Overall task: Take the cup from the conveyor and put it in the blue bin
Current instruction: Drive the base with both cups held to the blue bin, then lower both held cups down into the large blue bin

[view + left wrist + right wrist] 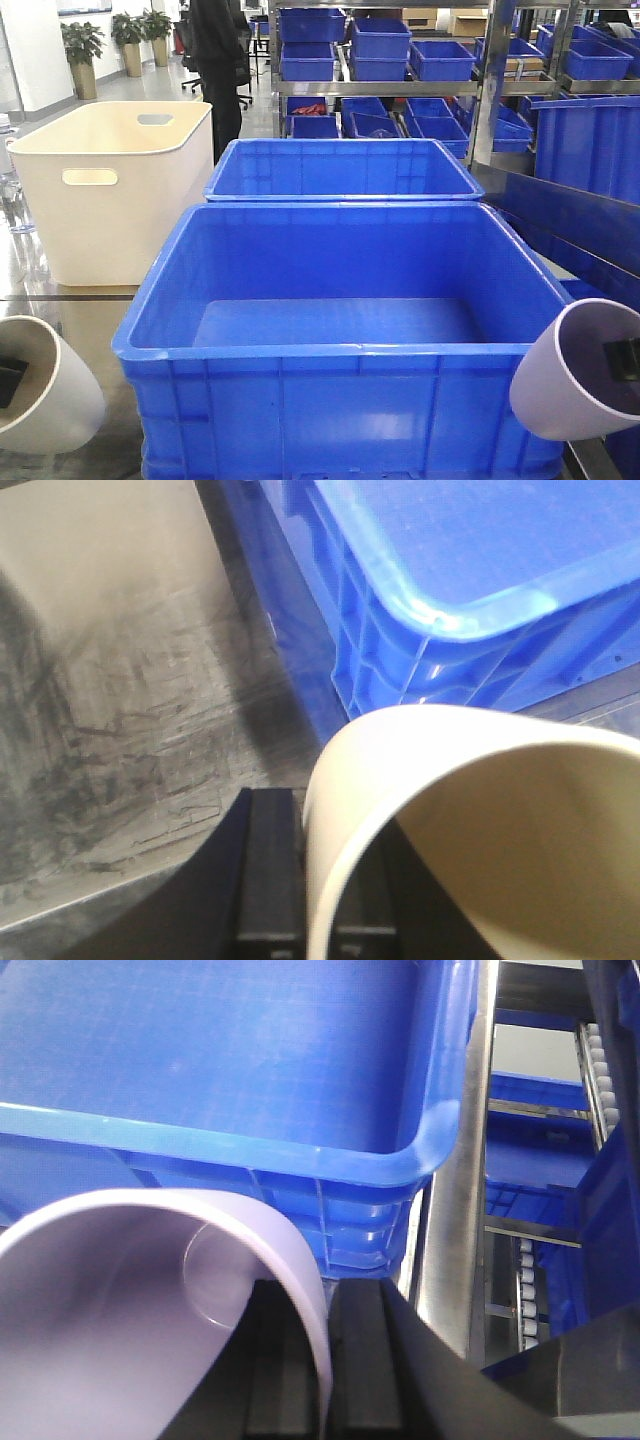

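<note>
The cream cup [480,820] fills the lower right of the left wrist view, mouth towards the lens. Its rim wall is pinched in the left gripper [318,880]: 1 black finger [268,880] lies outside the wall and the other inside, closed down to the thickness of the wall. Just past the cup stands a corner of the blue bin [440,610], over a scuffed grey floor [130,710].

In the right wrist view the lilac cup [100,1310] sits in the same way. The right gripper [318,1355] is clamped on its wall, with 1 finger [362,1360] outside and 1 inside. A rounded corner of the bin rises above it. Beside the bin run a steel rail [455,1210] and a row of small rollers [527,1290].

From the front, the bin stands in the middle, close to the camera. Both cups are outside it and tilted, 1 at each front corner: the cream cup low on the left, clear of the bin wall, and the lilac cup overlapping the right corner.

Behind the bin is a second blue crate [340,185], touching its far rim. A cream tub [110,200] with cut-out handles stands to the left. Farther back are shelves of smaller blue bins [380,45], a person in black [220,60] and potted plants [82,45].
</note>
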